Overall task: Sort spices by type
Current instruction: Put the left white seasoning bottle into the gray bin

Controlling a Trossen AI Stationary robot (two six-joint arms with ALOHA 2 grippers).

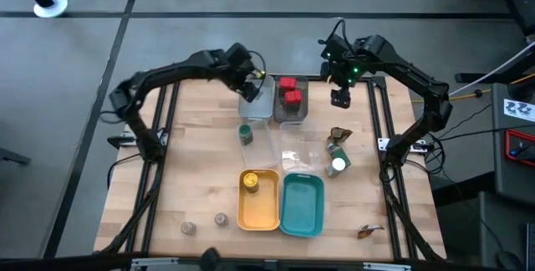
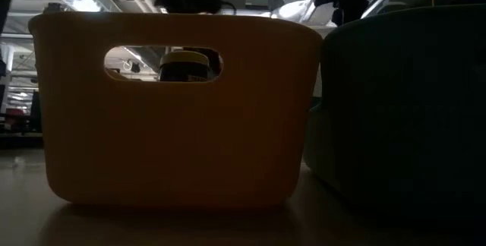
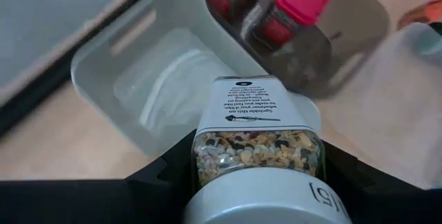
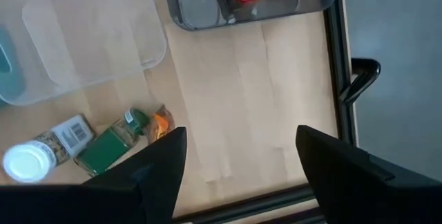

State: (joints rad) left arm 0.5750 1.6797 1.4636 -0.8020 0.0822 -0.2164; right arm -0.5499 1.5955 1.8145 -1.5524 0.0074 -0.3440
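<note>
My left gripper is shut on a white-lidded spice jar of mixed seeds, above the pale grey tray at the table's far side. Beside that tray a dark grey tray holds two red-lidded jars. My right gripper hangs open over bare table at the far right, with nothing between its fingers. A green-lidded jar stands near the table's middle. A white-lidded jar, a green one and a brown one lie at the right. A yellow jar stands in the yellow tray. My left gripper pinches the jar's glass body just ahead of the white lid, between its two fingers. The fingers slant down from the table's left side. The jar points away from the gripper, lid toward the wrist, lifted clear above the pale grey tray.
A teal tray sits beside the yellow one at the near edge; a clear tray lies mid-table. Two small jars stand near left, and a small brown thing lies near right. In the low view the yellow tray's wall blocks the scene.
</note>
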